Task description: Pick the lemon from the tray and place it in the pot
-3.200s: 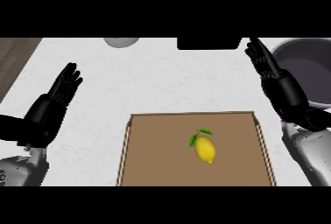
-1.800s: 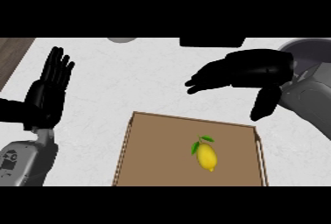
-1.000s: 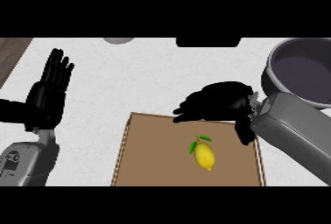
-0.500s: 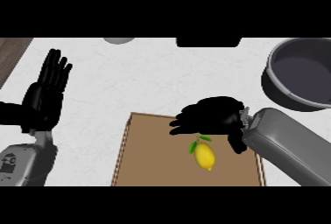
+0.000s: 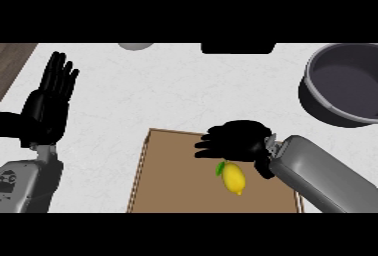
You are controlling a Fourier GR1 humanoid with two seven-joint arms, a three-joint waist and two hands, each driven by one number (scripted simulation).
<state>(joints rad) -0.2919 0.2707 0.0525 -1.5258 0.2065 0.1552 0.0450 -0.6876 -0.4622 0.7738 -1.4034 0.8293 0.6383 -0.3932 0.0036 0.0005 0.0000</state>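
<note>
- The left hand (image 5: 46, 111) rests near the view's left edge, spread wide with its fingers straight and pointing up, holding nothing.
- The brown tray (image 5: 173, 175) lies low in the middle of the white counter (image 5: 184, 85).
- The lemon (image 5: 235, 179) lies on the tray, right of its centre, with its green leaf towards the hand above it.
- The right hand (image 5: 235, 141) hangs over the tray's far edge just above the lemon, fingers loosely bent and spread leftward, thumb hanging down beside the fruit. It is not closed round the fruit.
- The dark grey pot (image 5: 311, 97) stands at the upper right, well apart from the tray.
</note>
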